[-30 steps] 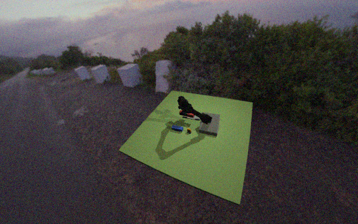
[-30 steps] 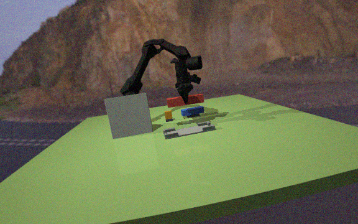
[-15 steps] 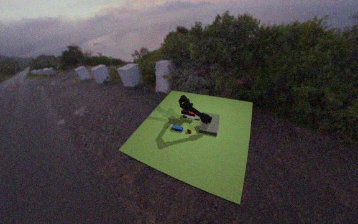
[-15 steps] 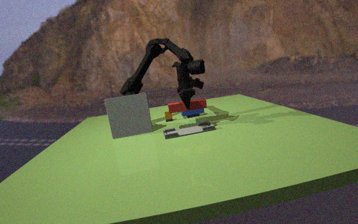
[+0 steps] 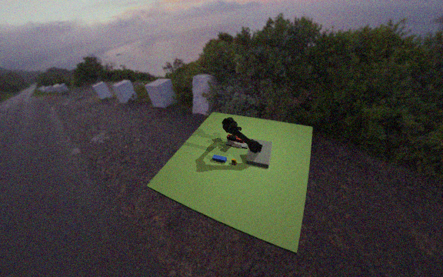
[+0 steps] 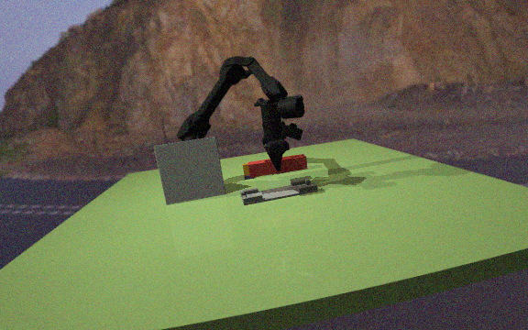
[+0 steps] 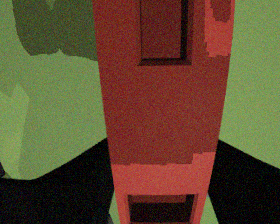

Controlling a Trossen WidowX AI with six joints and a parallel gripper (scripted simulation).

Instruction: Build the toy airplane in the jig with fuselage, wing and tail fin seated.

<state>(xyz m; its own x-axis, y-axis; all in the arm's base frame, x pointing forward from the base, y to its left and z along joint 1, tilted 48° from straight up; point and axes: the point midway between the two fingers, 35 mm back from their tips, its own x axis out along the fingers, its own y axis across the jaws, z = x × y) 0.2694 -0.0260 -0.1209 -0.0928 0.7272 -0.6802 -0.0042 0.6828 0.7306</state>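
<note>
My gripper [image 6: 278, 169] [image 7: 157, 137] is shut on the red fuselage [image 6: 296, 163] [image 7: 163, 110], which is held level, with a socket at each end of its top in the wrist view. The fuselage hangs a little above the pale grey cradle [image 5: 238, 145] [image 6: 279, 194]; the wrist view hides nearly all of the cradle beneath it. The blue wing [image 5: 219, 158] lies on the green table and is hidden in the exterior view. The small orange tail fin [image 5: 234, 161] [image 6: 247, 170] stands near the wing, partly hidden behind the fuselage in the exterior view.
A grey block [image 5: 259, 158] [image 6: 190, 171] stands at the arm's base, beside the cradle. The green table top [image 5: 268, 200] [image 6: 264, 266] bears the parts and the arm's shadow.
</note>
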